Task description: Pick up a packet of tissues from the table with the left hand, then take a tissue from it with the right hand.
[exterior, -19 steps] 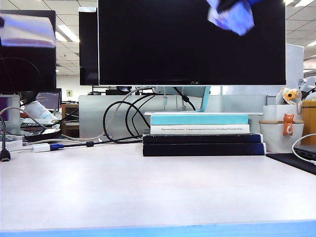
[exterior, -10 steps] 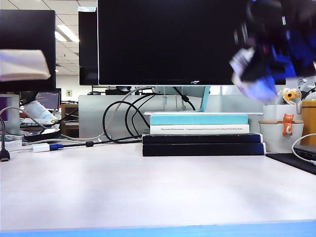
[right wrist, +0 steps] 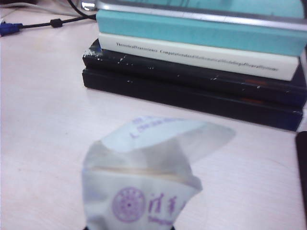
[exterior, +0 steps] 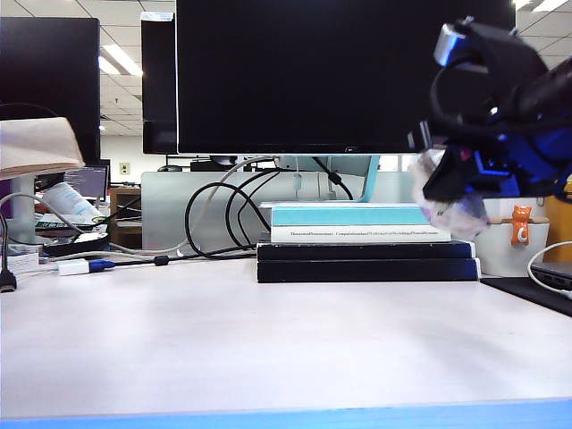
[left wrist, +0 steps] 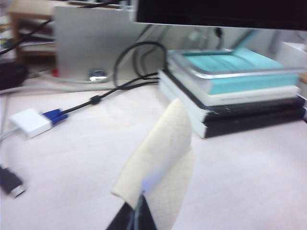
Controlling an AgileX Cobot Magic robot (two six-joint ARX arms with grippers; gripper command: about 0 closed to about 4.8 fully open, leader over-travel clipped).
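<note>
In the right wrist view the packet of tissues (right wrist: pixel 144 191), white plastic with purple print and its flap lifted, sits in my right gripper (right wrist: pixel 129 228), which is shut on its lower end. In the exterior view that gripper (exterior: pixel 465 183) hangs at the right in front of the books, with the packet (exterior: pixel 444 213) below it. My left gripper (left wrist: pixel 137 211) is shut on one edge of a cream-white tissue (left wrist: pixel 160 165) that hangs above the table (left wrist: pixel 72 163). The exterior view shows this tissue (exterior: pixel 36 147) at the far left; the left gripper itself is out of that view.
A stack of books (exterior: pixel 366 246) lies at the back centre under a large black monitor (exterior: pixel 344 76). Cables (exterior: pixel 223 210) and a white adapter (exterior: pixel 76 266) lie at the back left. A white cup with an orange figure (exterior: pixel 509 237) stands at the back right.
My right arm has come down from the top of the exterior view to book height, carrying the packet. The tissue at the far left has sunk lower.
</note>
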